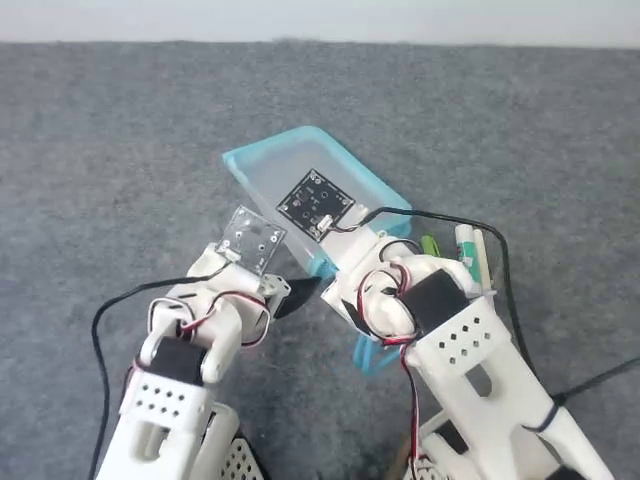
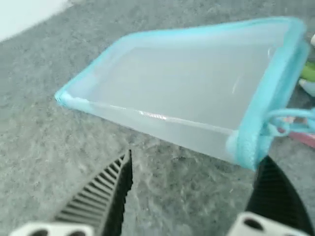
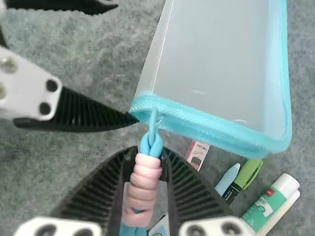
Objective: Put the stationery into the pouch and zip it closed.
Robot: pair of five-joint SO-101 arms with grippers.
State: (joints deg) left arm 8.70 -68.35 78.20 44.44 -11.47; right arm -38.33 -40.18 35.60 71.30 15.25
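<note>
Right gripper [image 3: 146, 160], lower centre, clenches the pink zipper pull [image 3: 143, 179]; the splayed left gripper [image 2: 197, 157] should pin the pouch [image 3: 221, 64] corner during a steady pull.

Robotics lab or test bench, by the look. Table under flat grey felt-like matting [image 1: 100, 120], plain pale wall [image 1: 320, 18] behind. Left arm [image 1: 170, 395] and right arm [image 1: 490, 365] in white printed plastic, with exposed red-and-white wiring [image 1: 383, 318], a bare black circuit board [image 1: 316, 203] and a loose black cable [image 1: 98, 335].
</note>
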